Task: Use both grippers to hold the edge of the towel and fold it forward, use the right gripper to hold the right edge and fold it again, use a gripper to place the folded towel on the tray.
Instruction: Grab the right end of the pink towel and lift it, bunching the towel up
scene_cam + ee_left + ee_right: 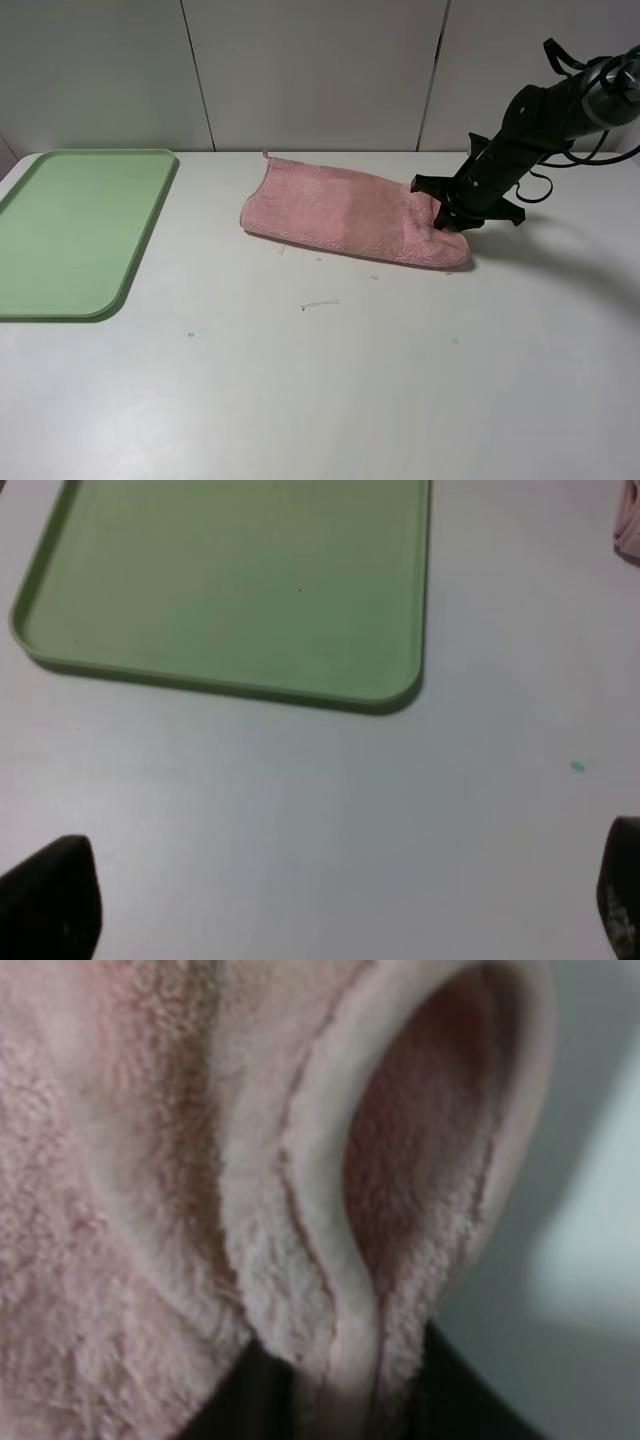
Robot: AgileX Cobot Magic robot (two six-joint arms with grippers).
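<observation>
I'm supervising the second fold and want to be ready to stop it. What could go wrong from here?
1. The right claw pinches the towel only at its right end. The right wrist view shows layers bunched between the jaws, so one layer might slip out.
2. The towel lies askew, so the fold may land crooked.
</observation>
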